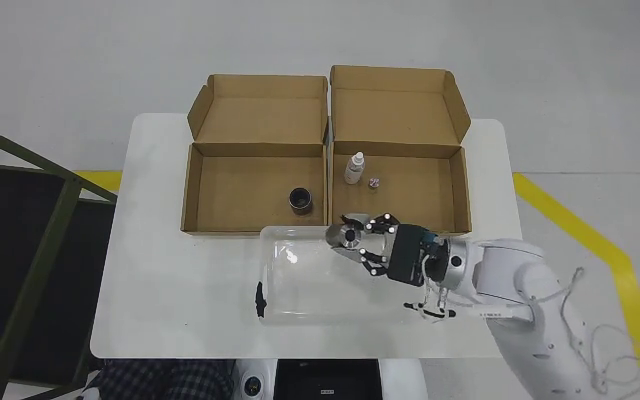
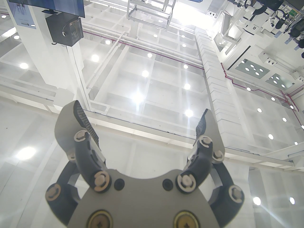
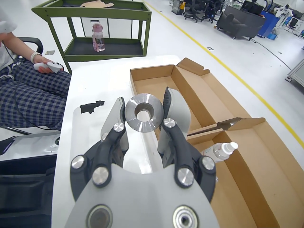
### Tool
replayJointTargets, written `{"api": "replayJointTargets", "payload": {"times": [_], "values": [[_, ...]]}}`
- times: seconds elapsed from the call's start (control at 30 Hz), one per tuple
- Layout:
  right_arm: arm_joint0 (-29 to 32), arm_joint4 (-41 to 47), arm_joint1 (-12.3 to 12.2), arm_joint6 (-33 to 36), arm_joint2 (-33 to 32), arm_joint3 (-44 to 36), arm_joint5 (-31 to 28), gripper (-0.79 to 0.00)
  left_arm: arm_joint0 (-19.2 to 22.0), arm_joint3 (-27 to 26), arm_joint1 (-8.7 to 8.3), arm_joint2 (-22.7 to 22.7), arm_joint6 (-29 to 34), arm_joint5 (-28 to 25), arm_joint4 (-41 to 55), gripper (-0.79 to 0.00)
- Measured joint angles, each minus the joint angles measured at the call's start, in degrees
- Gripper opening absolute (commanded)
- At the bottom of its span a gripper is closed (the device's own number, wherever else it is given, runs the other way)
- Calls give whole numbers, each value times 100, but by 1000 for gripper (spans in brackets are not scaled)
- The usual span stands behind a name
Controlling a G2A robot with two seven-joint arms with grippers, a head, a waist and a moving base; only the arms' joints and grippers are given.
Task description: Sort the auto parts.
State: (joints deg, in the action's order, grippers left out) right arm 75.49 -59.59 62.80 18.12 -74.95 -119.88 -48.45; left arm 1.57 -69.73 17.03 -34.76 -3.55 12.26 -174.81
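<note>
- The right gripper (image 3: pixel 144 100) was closed on a metal ring (image 3: pixel 144 116); its two fingers pinched the ring's rim from opposite sides, with the bore facing the wrist camera
- In the top view the held ring sat above the far rim of the clear tray (image 1: pixel 290 310), close to the near walls of the two boxes, about where they meet
- The left gripper (image 2: pixel 141 110) pointed up at the ceiling; its jaws stood wide apart with nothing between them
- A black scrap (image 1: pixel 259 298) lay at the tray's edge on the side away from the right arm
- One cardboard box (image 1: pixel 240 195) held a dark ring part (image 1: pixel 299 199) near its inner corner; the other cardboard box (image 1: pixel 420 190), touching it side by side, held a white bottle (image 1: pixel 354 168) and a small part (image 1: pixel 373 182) just beside it
- Tray and boxes all rested on the white table (image 1: pixel 160 250); both boxes had their lids folded back
</note>
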Motion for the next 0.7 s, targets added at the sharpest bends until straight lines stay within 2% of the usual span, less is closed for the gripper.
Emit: {"api": "replayJointTargets", "payload": {"times": [0.33, 0.7], "values": [[122, 406, -72, -254, -469, 139, -37, -785, 0, 0, 0, 0, 0, 0, 0, 0], [147, 645, -126, -334, -688, 317, -41, -785, 0, 0, 0, 0, 0, 0, 0, 0]]}}
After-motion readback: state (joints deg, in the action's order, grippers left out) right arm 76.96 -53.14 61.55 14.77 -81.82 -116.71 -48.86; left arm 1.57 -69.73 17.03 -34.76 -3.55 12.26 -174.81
